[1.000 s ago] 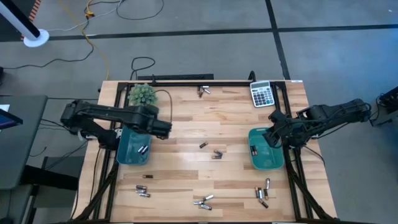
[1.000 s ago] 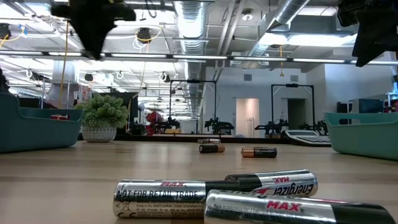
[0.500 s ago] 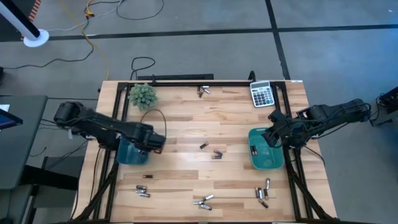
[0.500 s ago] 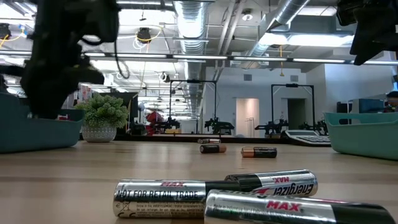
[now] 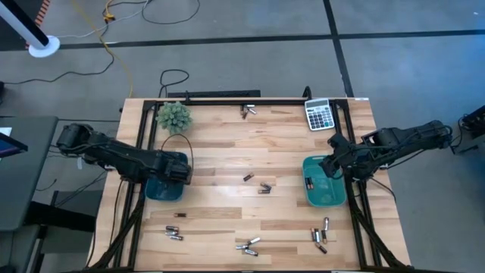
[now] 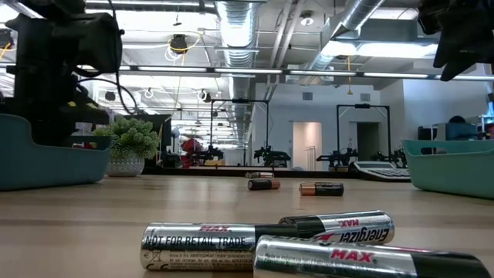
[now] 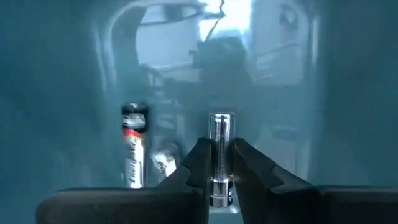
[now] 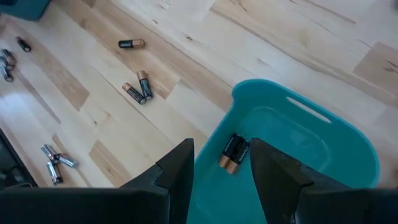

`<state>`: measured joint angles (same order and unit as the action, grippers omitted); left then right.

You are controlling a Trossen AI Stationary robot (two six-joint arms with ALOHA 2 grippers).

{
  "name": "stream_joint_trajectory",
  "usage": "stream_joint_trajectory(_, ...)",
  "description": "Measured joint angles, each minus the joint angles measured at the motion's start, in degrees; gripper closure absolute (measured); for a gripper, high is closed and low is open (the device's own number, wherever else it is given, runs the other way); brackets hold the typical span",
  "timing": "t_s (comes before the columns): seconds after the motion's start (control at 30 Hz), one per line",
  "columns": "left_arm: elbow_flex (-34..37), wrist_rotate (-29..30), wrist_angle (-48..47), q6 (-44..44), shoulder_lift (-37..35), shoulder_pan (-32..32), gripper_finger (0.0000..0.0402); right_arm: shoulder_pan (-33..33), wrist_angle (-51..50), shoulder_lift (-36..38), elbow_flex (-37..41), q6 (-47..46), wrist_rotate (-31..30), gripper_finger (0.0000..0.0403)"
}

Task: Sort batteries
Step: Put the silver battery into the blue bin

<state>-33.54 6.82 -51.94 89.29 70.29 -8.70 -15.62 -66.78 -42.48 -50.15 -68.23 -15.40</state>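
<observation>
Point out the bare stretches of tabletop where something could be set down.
Bare wood lies between the plant and the calculator, apart from a battery cluster at the far edge. The strip between the left bin and the centre batteries is clear too. The near edge is crowded with scattered batteries.

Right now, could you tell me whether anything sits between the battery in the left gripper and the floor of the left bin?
Nothing visible does. The left gripper holds a silvery battery inside the left bin; two other batteries lie beside it.
</observation>
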Motion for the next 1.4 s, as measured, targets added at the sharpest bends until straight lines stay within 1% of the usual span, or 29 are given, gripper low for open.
stream_joint_trajectory(0.07,-0.02,0.44,0.37,-1.47,0.10,0.17,0.0362,0.00,0.02,0.02,0.00,-1.05,0.00,0.0230)
stream_joint_trajectory(0.1,-0.03,0.69,0.54,-2.09,0.14,0.22,0.0354,0.00,0.06,0.02,0.00,-1.50,0.00,0.0230)
stream_joint_trajectory(0.3,-0.04,1.49,-0.47,-5.13,0.14,0.21,0.0265,0.00,0.12,-0.96,0.00,-4.90,-0.81,0.0230)
stream_joint_trajectory(0.43,-0.07,1.76,-2.31,-7.17,-0.11,0.21,0.0233,0.00,0.15,-2.23,0.00,-6.73,-0.97,0.0230)
stream_joint_trajectory(0.57,-1.17,1.96,-5.50,-10.30,-1.29,0.21,0.0225,0.00,0.69,-3.81,0.00,-6.88,-1.25,0.0230)
stream_joint_trajectory(0.63,-2.85,3.01,-8.50,-11.33,-2.55,0.21,0.0224,0.00,1.27,-4.52,0.00,-6.86,-1.25,0.0230)
stream_joint_trajectory(0.73,-6.17,5.95,-13.54,-12.82,-5.34,0.21,0.0223,0.00,1.45,-5.53,0.00,-6.51,-1.25,0.0230)
stream_joint_trajectory(0.83,-10.58,10.14,-18.65,-14.43,-8.64,0.21,0.0222,0.00,1.74,-5.68,0.00,-6.51,-1.26,0.0230)
stream_joint_trajectory(0.93,-15.21,14.48,-23.18,-17.57,-11.97,0.21,0.0222,0.00,4.80,-5.47,0.00,-6.32,-3.48,0.0230)
stream_joint_trajectory(1.03,-19.00,17.96,-23.86,-22.46,-14.92,0.21,0.0222,0.19,10.20,-5.42,0.00,-4.63,-8.95,0.0230)
stream_joint_trajectory(1.1,-20.65,19.86,-22.92,-25.82,-16.43,0.21,0.0222,1.15,15.85,-5.63,0.00,-1.52,-12.96,0.0230)
stream_joint_trajectory(1.17,-21.32,21.10,-21.44,-29.31,-17.69,0.21,0.0222,2.90,22.93,-6.62,0.00,2.92,-15.75,0.0230)
stream_joint_trajectory(1.23,-21.38,22.39,-19.61,-33.62,-18.38,0.21,0.0222,5.12,30.99,-8.06,0.00,9.07,-17.03,0.0230)
stream_joint_trajectory(1.33,-21.38,23.77,-17.64,-41.13,-18.43,0.21,0.0223,8.94,44.59,-11.52,-0.02,19.16,-17.31,0.0230)
stream_joint_trajectory(1.4,-21.38,23.72,-16.51,-43.47,-18.07,0.21,0.0225,11.53,53.66,-14.89,-0.02,24.57,-17.24,0.0230)
